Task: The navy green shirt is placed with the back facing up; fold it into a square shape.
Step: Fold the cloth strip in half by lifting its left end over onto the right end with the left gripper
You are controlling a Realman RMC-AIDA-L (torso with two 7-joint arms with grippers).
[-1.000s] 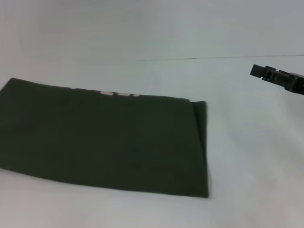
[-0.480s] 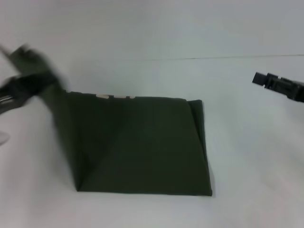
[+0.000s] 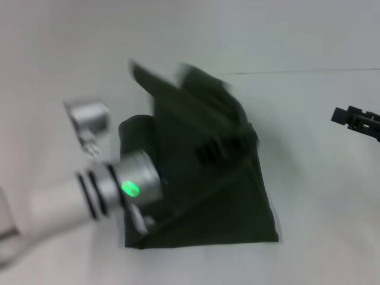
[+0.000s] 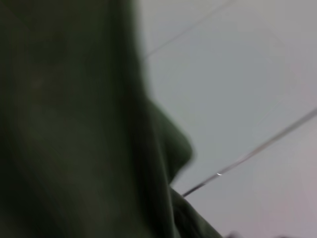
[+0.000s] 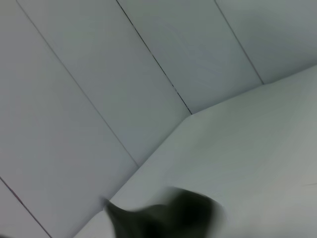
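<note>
The navy green shirt (image 3: 237, 208) lies on the white table, its right part flat and its left end lifted into the air and blurred. My left arm reaches in from the lower left across the cloth. The left gripper (image 3: 218, 151) is over the shirt's right edge, shut on the raised end, which drapes up and behind it. In the left wrist view, green shirt fabric (image 4: 74, 124) hangs close to the camera. The right wrist view shows the lifted shirt edge (image 5: 168, 213) far off. My right gripper (image 3: 347, 116) hovers apart from the shirt at the right edge.
The white table (image 3: 320, 196) stretches around the shirt on all sides. A thin dark seam (image 3: 297, 72) runs across the table top behind the shirt. No other objects are in view.
My left arm has swung in from the left, carrying the shirt's left end up and over toward the right. The folded strip is now shorter. The right gripper drifted slightly right.
</note>
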